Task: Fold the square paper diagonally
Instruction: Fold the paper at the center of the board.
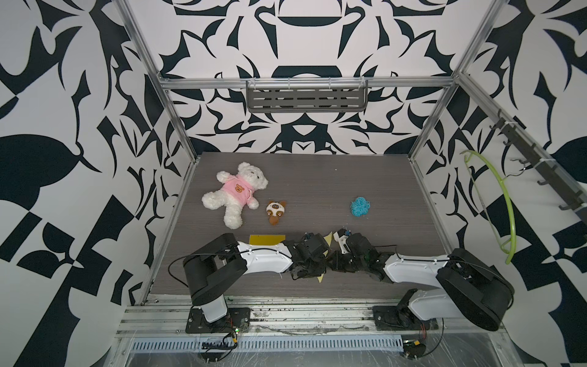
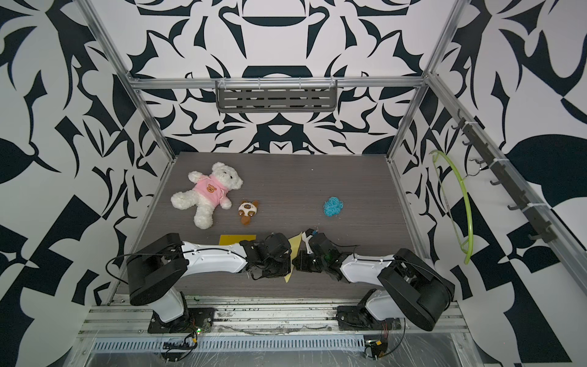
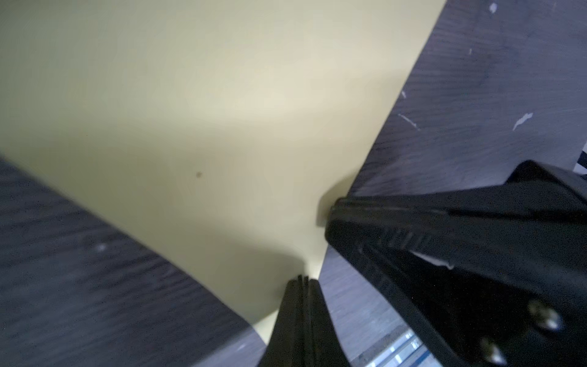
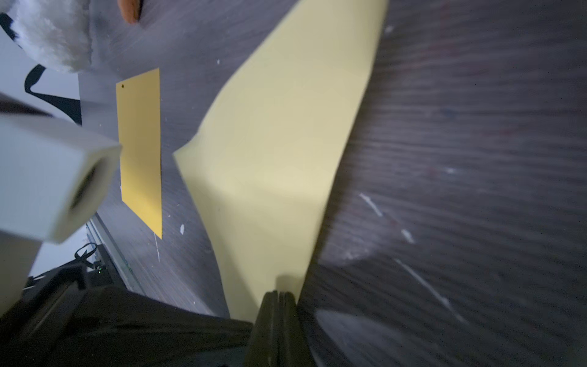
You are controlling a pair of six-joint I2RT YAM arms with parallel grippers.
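- Paper [image 3: 190,111]: pale yellow, smooth, thin, bowed over the dark grained worktop [image 3: 476,95].
- Left gripper [image 3: 301,281]: black, pinched onto the paper's edge.
- Right gripper [image 4: 278,295]: clamped on the paper.

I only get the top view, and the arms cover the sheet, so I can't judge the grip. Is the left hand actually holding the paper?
Observer: Yes. The left wrist view shows the left hand shut on the yellow paper near a corner.
Operator: And the right one?
Observer: The right wrist view shows the right hand shut on the sheet's narrow end too.
Operator: Any crease yet?
Observer: None shows. In both wrist views the sheet looks smooth and bowed, and it seems lifted off the table near the hands.
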